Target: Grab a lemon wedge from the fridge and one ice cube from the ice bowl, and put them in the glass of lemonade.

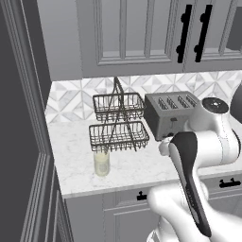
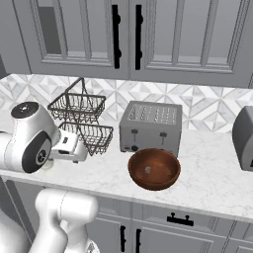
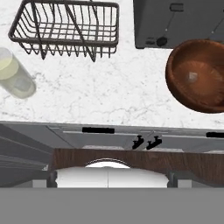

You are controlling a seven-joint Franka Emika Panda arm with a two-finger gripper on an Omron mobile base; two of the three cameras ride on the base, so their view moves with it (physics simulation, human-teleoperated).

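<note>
The glass of lemonade [image 1: 101, 162] stands upright on the white marble counter in front of the wire basket rack; in the hand view the glass of lemonade [image 3: 13, 74] is at the left edge. The reddish-brown ice bowl [image 2: 153, 169] sits before the toaster, and one pale ice cube [image 3: 192, 77] lies in the ice bowl [image 3: 205, 94]. My gripper [image 2: 74, 152] hangs above the counter's front edge between glass and bowl, pointing down, open and holding nothing. The lemon wedge and the fridge are out of view.
A two-tier wire basket rack [image 1: 118, 120] and a grey toaster [image 2: 150, 127] stand along the tiled back wall. A grey appliance [image 2: 244, 138] sits at the far right. Cupboards with black handles hang above. A tall dark grey panel [image 1: 19, 118] closes the counter's left end.
</note>
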